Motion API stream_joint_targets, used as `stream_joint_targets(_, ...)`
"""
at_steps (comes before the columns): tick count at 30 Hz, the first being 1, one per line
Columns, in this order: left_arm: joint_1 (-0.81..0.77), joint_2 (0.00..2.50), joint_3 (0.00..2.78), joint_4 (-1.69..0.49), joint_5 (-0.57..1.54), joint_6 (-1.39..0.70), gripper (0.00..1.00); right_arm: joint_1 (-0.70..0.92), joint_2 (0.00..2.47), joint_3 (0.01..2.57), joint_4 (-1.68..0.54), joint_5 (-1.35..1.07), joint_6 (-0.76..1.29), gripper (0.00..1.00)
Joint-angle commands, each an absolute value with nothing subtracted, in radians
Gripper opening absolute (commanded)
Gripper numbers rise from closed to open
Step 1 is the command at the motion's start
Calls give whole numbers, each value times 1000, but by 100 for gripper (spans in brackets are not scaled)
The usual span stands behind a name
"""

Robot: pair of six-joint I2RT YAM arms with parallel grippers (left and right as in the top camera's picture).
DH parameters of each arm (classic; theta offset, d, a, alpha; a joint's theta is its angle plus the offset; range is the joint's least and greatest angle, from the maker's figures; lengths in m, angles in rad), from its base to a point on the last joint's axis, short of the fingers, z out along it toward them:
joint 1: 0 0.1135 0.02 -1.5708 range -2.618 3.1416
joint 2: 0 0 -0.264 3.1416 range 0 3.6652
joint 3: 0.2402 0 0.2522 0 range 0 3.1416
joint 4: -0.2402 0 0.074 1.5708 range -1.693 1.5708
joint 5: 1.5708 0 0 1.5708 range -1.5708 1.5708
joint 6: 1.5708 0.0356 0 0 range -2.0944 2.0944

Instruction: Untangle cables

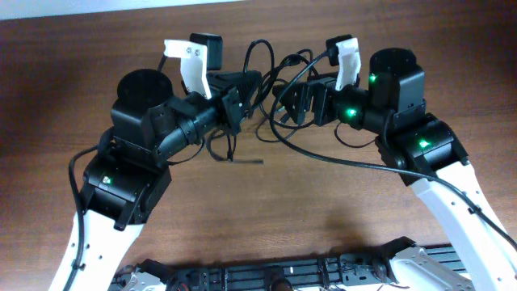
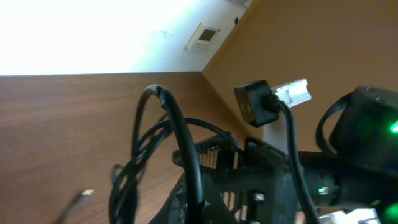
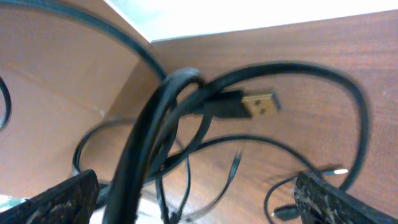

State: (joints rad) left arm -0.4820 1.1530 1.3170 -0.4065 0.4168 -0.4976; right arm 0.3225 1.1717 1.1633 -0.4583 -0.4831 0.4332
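Both arms lean in over the table [image 1: 323, 218], so the left claw [image 1: 241, 95] and the right claw [image 1: 284, 101] face each other with the cables [image 1: 260, 61] bunched between them. Meeting nose to nose puts each claw on its own side of the knot, which suits pulling strands apart.

In the right wrist view the right claw is spread wide. Its fingers [image 3: 62, 196] sit at the two lower corners, and a thick bundle of black cords rises through the gap between them. The bundle is nearer the finger on the picture's left and touches neither pad, as far as I can make out. Just beyond the tips, a USB plug [image 3: 258, 104] with a gold-coloured mouth appears to ride above the wood, carried by the loops crossing there.

That suggests part of the tangle is lifted, perhaps by the left claw. Its jaws are lost among dark shapes in both the overhead and its own wrist view, so I cannot tell whether it pinches anything. A tall loop stands directly in front of it.

One long cord [image 1: 339, 158] runs from beneath the right claw back alongside that arm. A loose end [image 1: 246, 160] lies on the wood in front of the left claw's tips. The untangling looks to be at an early stage, and the spread claw seems placed to close on a bundle of cords.
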Motion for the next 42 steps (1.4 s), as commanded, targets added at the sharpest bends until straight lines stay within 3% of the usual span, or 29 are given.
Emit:
stream_joint_targets(1, -481, 1133, 1341, -365, 449, -638, 0, 323, 1185, 1177, -416, -446, 508, 99)
stream_joint_targets(18, -481, 986, 1341, -186, 442, -715, 0, 323, 1314, 1177, -429, -378, 566, 99)
stream_joint_targets(19, -481, 967, 1341, -184, 420, -715, 0, 323, 1324, 1177, -446, -369, 547, 85)
stream_joint_targets(22, -479, 925, 1341, -192, 385, -715, 0, 320, 1349, 1177, -475, -350, 521, 4)
stream_joint_targets(29, -361, 828, 1341, -189, 377, -715, 0, 319, 1367, 1177, -619, -36, 519, 6)
stream_joint_targets(34, -184, 738, 1341, -191, 376, -715, 1, 319, 1367, 1177, -667, 116, 476, 16)
stream_joint_targets(38, -37, 694, 1345, -191, 342, -715, 1, 309, 1367, 1177, -694, 271, 476, 9)
stream_joint_targets(42, 24, 691, 1365, -191, 291, -715, 3, 236, 1367, 1177, -723, 355, 476, 9)
